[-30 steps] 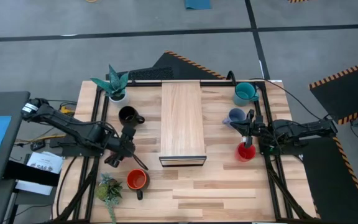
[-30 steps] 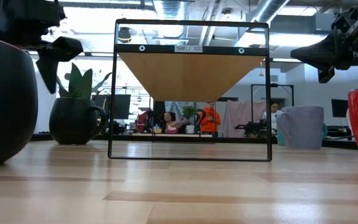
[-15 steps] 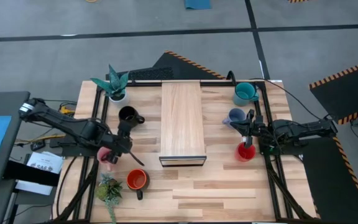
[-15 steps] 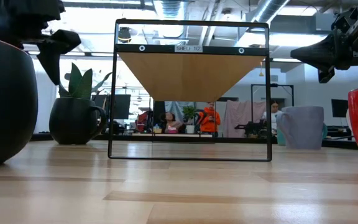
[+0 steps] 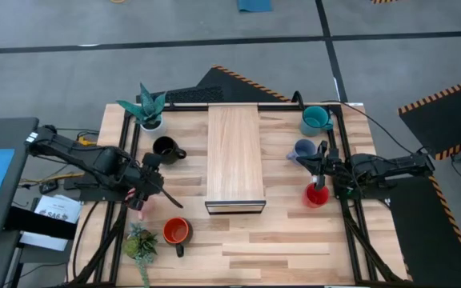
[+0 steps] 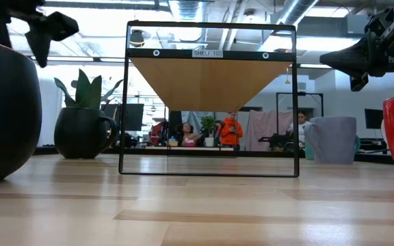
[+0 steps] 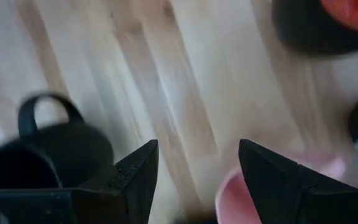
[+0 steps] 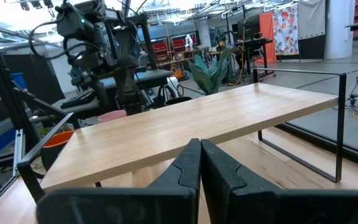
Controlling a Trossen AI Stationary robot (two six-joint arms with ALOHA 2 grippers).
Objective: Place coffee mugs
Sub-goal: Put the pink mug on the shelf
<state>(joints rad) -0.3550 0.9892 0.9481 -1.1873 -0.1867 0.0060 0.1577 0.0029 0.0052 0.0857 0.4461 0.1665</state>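
My left gripper (image 5: 154, 181) is open above the table's left half, between the black mug (image 5: 164, 148) and the pink mug (image 5: 137, 201), which peeks out beside the arm. In the left wrist view its fingers (image 7: 194, 180) stand over bare wood, with the black mug (image 7: 42, 152) on one side and the pink mug (image 7: 269, 190) on the other. The orange mug (image 5: 176, 232) stands near the front. On the right stand the teal mug (image 5: 316, 120), the pale blue mug (image 5: 303, 150) and the red mug (image 5: 316, 195). My right gripper (image 8: 199, 163) is shut and empty, between the pale blue and red mugs (image 5: 321, 164).
A wooden shelf (image 5: 234, 156) on a black wire frame (image 6: 209, 99) stands in the table's middle. Potted plants stand at the far left (image 5: 146, 108) and near left (image 5: 140, 244). Black rails (image 5: 344, 184) run along the table's sides. People sit in the room behind.
My left gripper has gone toward the table's left edge and a little toward the far edge, rising in the low view. The pink mug, which it covered before, now shows beside the arm and stands on the table.
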